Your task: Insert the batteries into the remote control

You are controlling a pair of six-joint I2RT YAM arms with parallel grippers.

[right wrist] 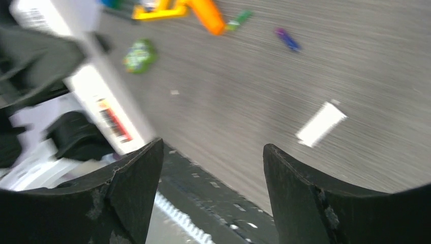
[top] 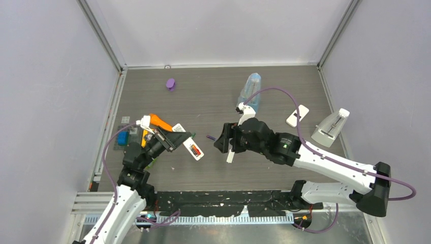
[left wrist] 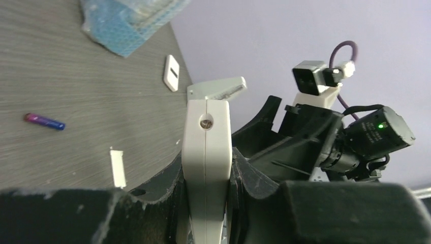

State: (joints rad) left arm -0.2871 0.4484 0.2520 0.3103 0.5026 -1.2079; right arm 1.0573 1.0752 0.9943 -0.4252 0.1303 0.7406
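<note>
- left gripper (top: 177, 138) is clamped on the remote control (left wrist: 206, 142), fingers squeezing it from both sides; in the left wrist view it's edge-on and sticking up out of the grip
- the remote's far end pokes out past the left fingertips toward the right gripper (right wrist: 212, 150), back side facing up in the top view
- looks like a red battery (top: 193, 149) is sitting in the open back of the remote, out beyond the left fingers
- right gripper has its jaws spread wide with nothing between them, just table (top: 203, 101) showing through the gap
- it hangs off the tip of the remote, near it but not touching as far as I can see
- purple battery (left wrist: 44, 121) is lying flat on the table between the two grippers, closer to the right one and apart from both
- white strip (right wrist: 321, 123) lies flat on the table just beside the right gripper, on the side nearer the arm bases
- orange tool (top: 160, 122) lies right behind the left gripper, on the side away from the right arm; right wrist view shows a small green bit (right wrist: 239, 19) next to it, too blurry to call
- well past the right gripper on the far side: a clear bottle (top: 250, 91) on its side, a small white piece (top: 298, 116), and a grey stand (top: 330, 127) off toward the right wall
- purple blob (top: 171, 84) sits well beyond the left gripper, near the back edge
</note>
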